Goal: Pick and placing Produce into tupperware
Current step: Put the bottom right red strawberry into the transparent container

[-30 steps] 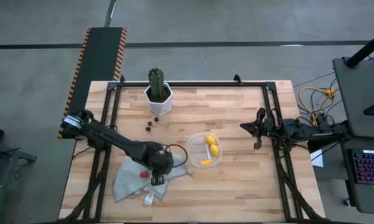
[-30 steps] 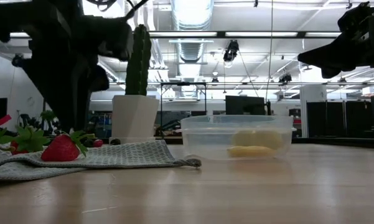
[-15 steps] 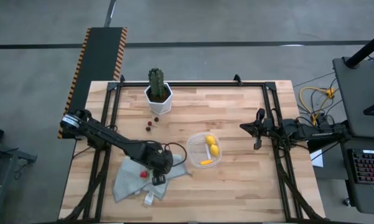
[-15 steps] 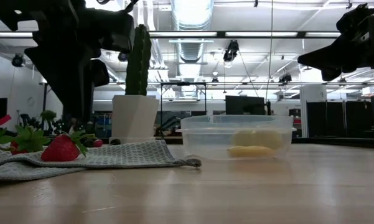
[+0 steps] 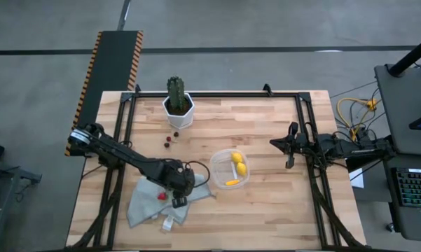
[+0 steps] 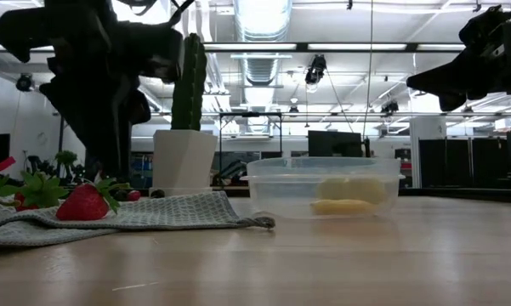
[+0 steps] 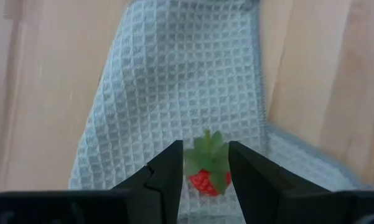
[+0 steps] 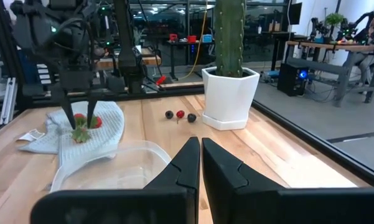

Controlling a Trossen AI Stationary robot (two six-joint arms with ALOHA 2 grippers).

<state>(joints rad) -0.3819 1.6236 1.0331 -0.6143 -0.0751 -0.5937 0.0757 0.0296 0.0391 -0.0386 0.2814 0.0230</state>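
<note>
- Produce count: two yellow lemons (image 5: pixel 237 162) and one orange-yellow elongated piece (image 5: pixel 231 183) lie inside the tupperware (image 5: pixel 216 165); in the low view the same three pieces show through its clear wall.
- One strawberry (image 7: pixel 206 173) with green leaves lies on the grey waffle-weave cloth (image 5: pixel 143 203), at the left side of the table (image 5: pixel 266 210). A second red strawberry with leaves shows in the low view farther back on the cloth at the picture's left edge, partly hidden.
- Three small dark berries (image 8: pixel 180 116) lie in a loose group on the bare wood just beside the white hexagonal pot (image 5: pixel 178 110). The pot holds one green cactus (image 5: pixel 175 89) and stands near the table's far edge.
- One tupperware: shallow, clear, lidless, standing on the wood near the table's middle, just beside the cloth's right corner.
- Left gripper (image 7: pixel 203 163): positioned over the cloth, fingers pointing down. Its two fingers are spread, one on each side of the strawberry. Contact between the fingers and the fruit cannot be told.
- Right gripper (image 5: pixel 288 145): held above the right side of the table, well apart from the tupperware. Its two fingers are pressed together with nothing between them.
- Cloth condition: one piece, rumpled, one corner reaching toward the tupperware.
</note>
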